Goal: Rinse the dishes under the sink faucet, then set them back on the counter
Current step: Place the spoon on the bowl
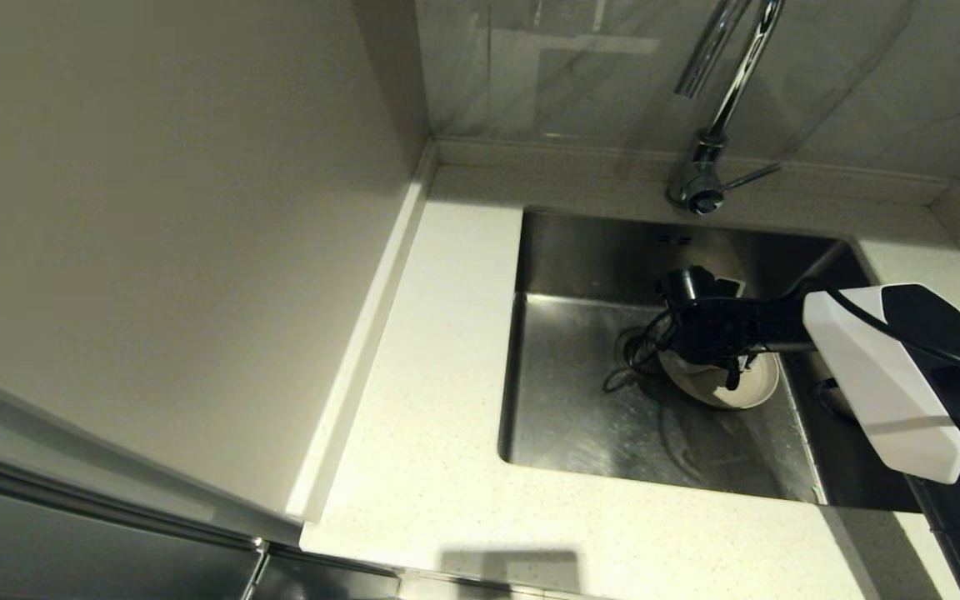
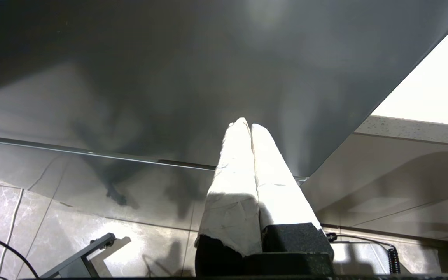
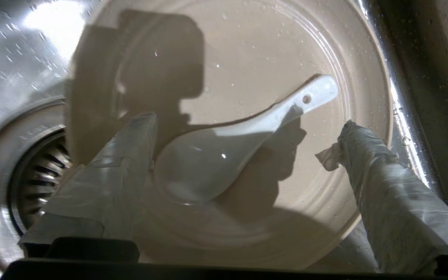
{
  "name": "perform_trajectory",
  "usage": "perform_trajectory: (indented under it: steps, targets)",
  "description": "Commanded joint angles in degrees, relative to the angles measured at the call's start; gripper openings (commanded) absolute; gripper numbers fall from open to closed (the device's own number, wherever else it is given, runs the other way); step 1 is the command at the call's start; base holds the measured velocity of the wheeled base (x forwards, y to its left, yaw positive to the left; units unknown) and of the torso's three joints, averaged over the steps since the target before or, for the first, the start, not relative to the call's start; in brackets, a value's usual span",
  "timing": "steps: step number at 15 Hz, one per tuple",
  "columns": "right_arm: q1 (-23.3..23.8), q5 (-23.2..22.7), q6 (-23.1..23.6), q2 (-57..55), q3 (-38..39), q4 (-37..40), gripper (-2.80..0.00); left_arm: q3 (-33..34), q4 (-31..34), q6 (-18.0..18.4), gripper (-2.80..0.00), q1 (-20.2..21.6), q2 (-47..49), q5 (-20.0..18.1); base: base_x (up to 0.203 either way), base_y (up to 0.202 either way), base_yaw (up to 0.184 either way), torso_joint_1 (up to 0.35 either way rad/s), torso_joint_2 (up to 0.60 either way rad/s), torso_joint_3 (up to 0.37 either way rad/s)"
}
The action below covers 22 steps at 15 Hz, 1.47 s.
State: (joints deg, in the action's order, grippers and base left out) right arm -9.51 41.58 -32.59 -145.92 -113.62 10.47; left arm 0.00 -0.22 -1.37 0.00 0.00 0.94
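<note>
In the head view, the right gripper reaches down into the square stainless steel sink, above the shallow cream round plate on its floor, probably to pick up a dish. The tall chrome faucet stands behind.

In the left wrist view, the left gripper is parked away, its fingers pressed together on nothing.

In the right wrist view, the wide-open tape-wrapped fingers flank the glossy white spoon, which lies in the wet plate, and hold nothing.
</note>
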Motion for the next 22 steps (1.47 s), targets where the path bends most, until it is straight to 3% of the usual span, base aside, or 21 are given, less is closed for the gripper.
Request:
perform_trajectory:
  steps: [1,12,19,22]
  targets:
    - [0.02,0.53,0.61,-0.42,0.07,0.08,0.0,0.0,-0.04,-0.04,-2.8,0.0,-0.18,0.03,0.0,0.0,0.0,0.0,0.0,0.0]
    - [1.87,3.2,6.24,1.44,4.78,0.44,0.0,0.0,-0.04,-0.04,-2.8,0.0,-0.18,0.03,0.0,0.0,0.0,0.0,0.0,0.0]
    - [3.8,7.34,9.53,3.97,8.24,0.44,0.0,0.0,-0.04,-0.04,-2.8,0.0,-0.18,0.03,0.0,0.0,0.0,0.0,0.0,0.0]
    - [3.37,6.42,9.17,4.59,7.91,0.08,0.0,0.0,-0.04,-0.04,-2.8,0.0,-0.18,0.03,0.0,0.0,0.0,0.0,0.0,0.0]
